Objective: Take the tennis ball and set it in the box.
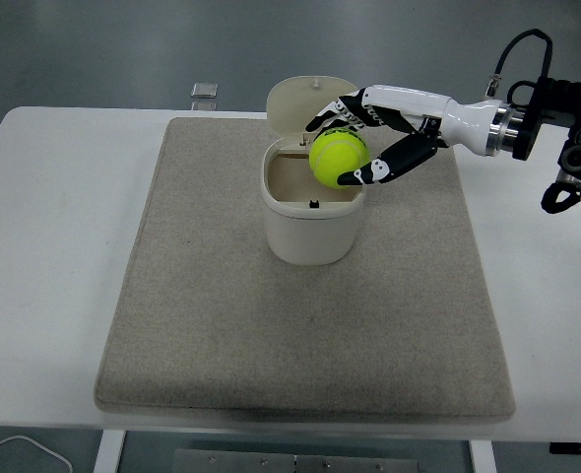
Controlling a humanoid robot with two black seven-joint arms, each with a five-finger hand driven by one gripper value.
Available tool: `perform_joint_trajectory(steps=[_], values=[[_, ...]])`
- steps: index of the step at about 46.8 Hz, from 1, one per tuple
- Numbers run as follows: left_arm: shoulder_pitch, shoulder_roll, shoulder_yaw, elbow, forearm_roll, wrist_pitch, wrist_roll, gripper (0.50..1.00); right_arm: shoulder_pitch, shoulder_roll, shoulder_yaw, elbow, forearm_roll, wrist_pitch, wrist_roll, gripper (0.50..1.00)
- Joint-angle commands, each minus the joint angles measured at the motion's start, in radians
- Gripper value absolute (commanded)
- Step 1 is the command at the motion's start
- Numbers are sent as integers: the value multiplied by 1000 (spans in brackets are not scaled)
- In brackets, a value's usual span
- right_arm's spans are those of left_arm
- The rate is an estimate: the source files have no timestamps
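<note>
White table (54, 246), with a beige rectangular fabric mat (222, 325) covering most of the middle. The mat's long axis runs near-to-far.

Cream round-cornered plastic box (310, 222) stands upright toward the mat's far end. Its hinged lid (305, 103) is flipped open and stands up behind the mouth, so access is from above, front and right. The opening faces straight up. The inside looks empty, though the ball hides the right part.

Right arm comes in from the right edge, forearm roughly horizontal, long axis pointing left toward the box. Right hand (369, 133), black-and-white with five fingers, is clamped around the yellow-green fuzzy tennis ball (339, 158): fingers wrap over the far/top side, thumb (389, 163) presses from the near-right.

Key relation: the ball sits at the hand's left tip, held in the air over the right part of the box mouth and overlapping the right rim in this view. It isn't centred over the opening; the centre lies a bit further left. A sphere has no long axis or heading, so orientation doesn't matter, only lateral offset from the rim.

My read: the transport step is nearly done and release hasn't happened. The next move likely wants a small shift left, or down into the mouth, before the fingers open. Risk is the ball clipping the right rim and bouncing out onto the mat, and the lid behind limits overshoot.

Left arm isn't visible. Small clear block (204, 91) sits on the table beyond the mat, irrelevant.
</note>
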Motion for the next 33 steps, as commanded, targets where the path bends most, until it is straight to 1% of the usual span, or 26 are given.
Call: perform_joint_trajectory(steps=[1,8,15,21,23,26,33], values=[[0,0,0,0,0,1,0,992,2,-2,-1,0,-2,2,0,829],[0,0,0,0,0,1,0,992,2,-2,-1,0,-5,2,0,858],[0,0,0,0,0,1,0,992,2,-6,-1,0,-5,12,0,862],[0,0,0,0,0,1,0,992,2,-14,-1,0,-3,20,0,893],[0,0,0,0,0,1,0,992,2,-17,0,2,3,28,0,893],[0,0,0,0,2,0,0,992,2,-26,8,2,6,69,0,893],[0,0,0,0,0,1,0,990,2,-63,12,-1,69,207,0,895]])
